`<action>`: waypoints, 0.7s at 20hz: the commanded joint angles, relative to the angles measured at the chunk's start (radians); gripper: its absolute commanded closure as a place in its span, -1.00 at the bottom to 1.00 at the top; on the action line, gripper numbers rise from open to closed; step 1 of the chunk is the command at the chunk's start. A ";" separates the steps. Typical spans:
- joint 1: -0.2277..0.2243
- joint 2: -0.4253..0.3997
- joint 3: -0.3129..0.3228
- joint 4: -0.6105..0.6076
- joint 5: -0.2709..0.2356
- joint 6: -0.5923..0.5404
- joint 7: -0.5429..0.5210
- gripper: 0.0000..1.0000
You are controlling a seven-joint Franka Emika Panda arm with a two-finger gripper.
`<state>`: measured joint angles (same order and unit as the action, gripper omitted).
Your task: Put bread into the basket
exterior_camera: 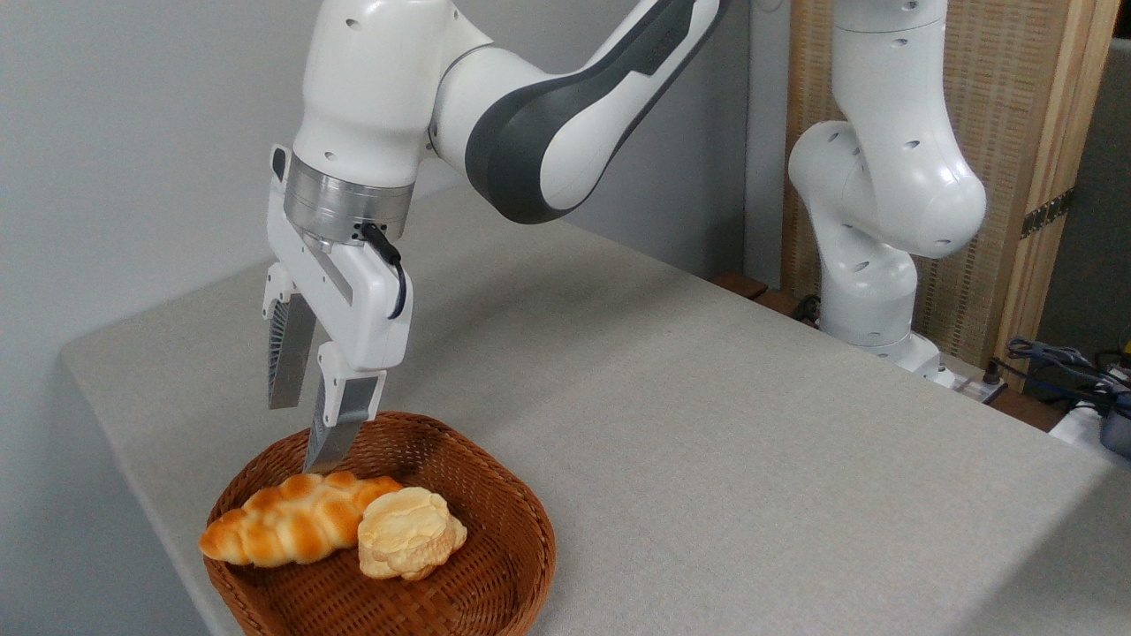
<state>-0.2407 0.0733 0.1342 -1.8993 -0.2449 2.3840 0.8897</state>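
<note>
Wicker basket point(495, 565), front rim cut off

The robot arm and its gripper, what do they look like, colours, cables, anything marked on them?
The arm has glossy white rounded shells with dark grey joint sections and small dark dots on the casing. A brushed silver metal ring sits at the wrist, above a white boxy gripper. A short black cable loops down the gripper body. The two fingers are flat grey blades; one has a ribbed face. No lettering is readable.
</note>
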 commanded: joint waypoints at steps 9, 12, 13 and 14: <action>-0.006 -0.121 0.024 0.069 0.113 -0.411 -0.144 -1.00; -0.006 -0.119 0.039 0.103 0.113 -0.520 -0.138 -1.00; -0.006 -0.116 0.042 0.103 0.113 -0.520 -0.143 -1.00; -0.006 -0.115 0.042 0.105 0.111 -0.517 -0.144 -1.00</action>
<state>-0.2401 -0.0560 0.1650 -1.8149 -0.1437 1.8964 0.7623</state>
